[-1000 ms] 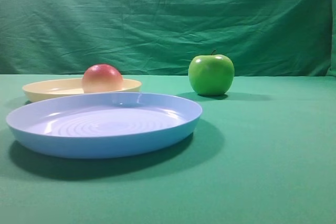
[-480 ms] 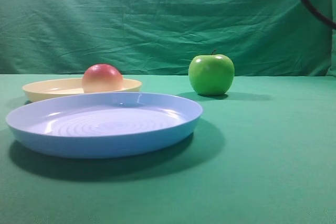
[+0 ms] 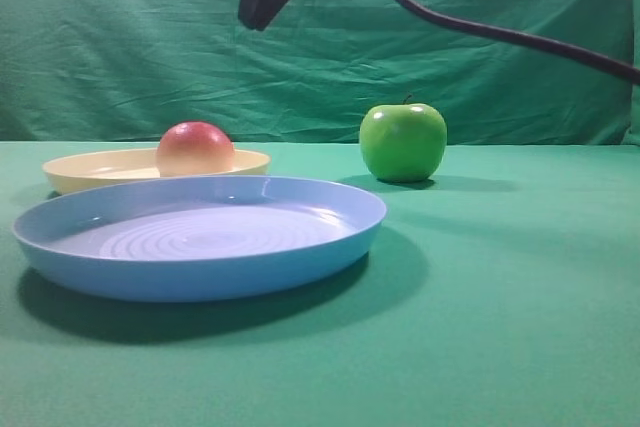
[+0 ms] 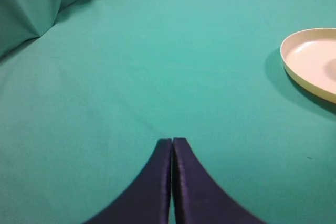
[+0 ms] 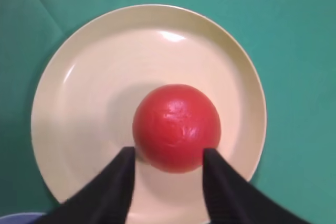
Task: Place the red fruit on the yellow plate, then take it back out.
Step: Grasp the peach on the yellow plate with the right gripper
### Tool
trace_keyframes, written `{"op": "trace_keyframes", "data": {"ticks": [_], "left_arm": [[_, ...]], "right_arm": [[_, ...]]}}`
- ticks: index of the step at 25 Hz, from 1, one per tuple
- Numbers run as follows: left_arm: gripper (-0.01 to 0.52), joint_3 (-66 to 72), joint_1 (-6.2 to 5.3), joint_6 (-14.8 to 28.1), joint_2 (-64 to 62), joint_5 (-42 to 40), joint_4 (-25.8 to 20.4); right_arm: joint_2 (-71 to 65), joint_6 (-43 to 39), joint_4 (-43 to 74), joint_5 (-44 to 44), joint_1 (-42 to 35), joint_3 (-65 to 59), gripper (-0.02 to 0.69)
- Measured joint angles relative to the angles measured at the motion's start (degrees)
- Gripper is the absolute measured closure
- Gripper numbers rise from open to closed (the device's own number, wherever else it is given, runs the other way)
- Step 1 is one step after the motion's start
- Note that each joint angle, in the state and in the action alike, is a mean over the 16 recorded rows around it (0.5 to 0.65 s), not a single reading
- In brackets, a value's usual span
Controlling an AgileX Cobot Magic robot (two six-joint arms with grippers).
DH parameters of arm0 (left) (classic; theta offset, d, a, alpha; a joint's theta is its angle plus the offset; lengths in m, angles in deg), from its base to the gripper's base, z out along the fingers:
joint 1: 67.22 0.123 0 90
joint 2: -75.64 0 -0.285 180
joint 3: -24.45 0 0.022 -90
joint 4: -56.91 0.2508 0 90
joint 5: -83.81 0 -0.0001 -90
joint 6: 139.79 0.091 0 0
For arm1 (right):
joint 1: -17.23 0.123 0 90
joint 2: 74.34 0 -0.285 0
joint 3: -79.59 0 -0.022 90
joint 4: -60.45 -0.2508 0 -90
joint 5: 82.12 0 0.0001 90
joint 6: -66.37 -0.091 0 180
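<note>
Item: red fruit (image 5: 176,127); location: sits on the yellow plate (image 5: 79,93), a little off the plate's middle in the right wrist view; smooth and near-round, so you have no long axis to line up with and any approach angle across its widest part should serve; judged stage: approaching to grasp, placing not yet begun.

Item: right gripper (image 5: 168,156); fingers parted to a middling gap, nothing held; in the right wrist view the fruit lies dead ahead of the gap, one finger (image 5: 113,182) showing at either flank of it; in the exterior high view you see this gripper hanging high over the table, well above and somewhat right of the fruit (image 3: 194,149); so the fruit lies straight along the fingers' own line, and your move is a plain descent with the gap kept centred on it; the gap looks only about as wide as the fruit, so widen if you doubt clearance.

Item: left gripper (image 4: 171,182); fingers pressed together, empty; plate edge (image 4: 310,59) off to its right, well apart; the fruit is not seen from it.

Nearer arm: the right, already aimed at the fruit.

Also present, not yours to touch: green apple (image 3: 402,141), well right of the yellow plate; blue plate (image 3: 200,235), in front of it.
</note>
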Motion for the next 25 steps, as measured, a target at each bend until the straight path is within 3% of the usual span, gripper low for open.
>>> {"op": "trace_keyframes", "data": {"ticks": [6, 11, 17, 25], "left_arm": [[0.514, 0.00, 0.00, 0.00, 0.00, 0.00, 0.00], [0.514, 0.00, 0.00, 0.00, 0.00, 0.00, 0.00], [0.514, 0.00, 0.00, 0.00, 0.00, 0.00, 0.00], [0.514, 0.00, 0.00, 0.00, 0.00, 0.00, 0.00]], "right_arm": [[-4.40, 1.05, -1.17, 4.68, 0.43, 1.17, 0.094], [-7.17, 1.76, -2.55, 7.93, 0.43, 1.21, 0.004], [-9.72, 2.73, -3.78, 9.68, 0.43, 1.34, 0.040], [-10.92, 3.36, -2.92, 7.56, 0.43, 2.43, 0.246]]}}
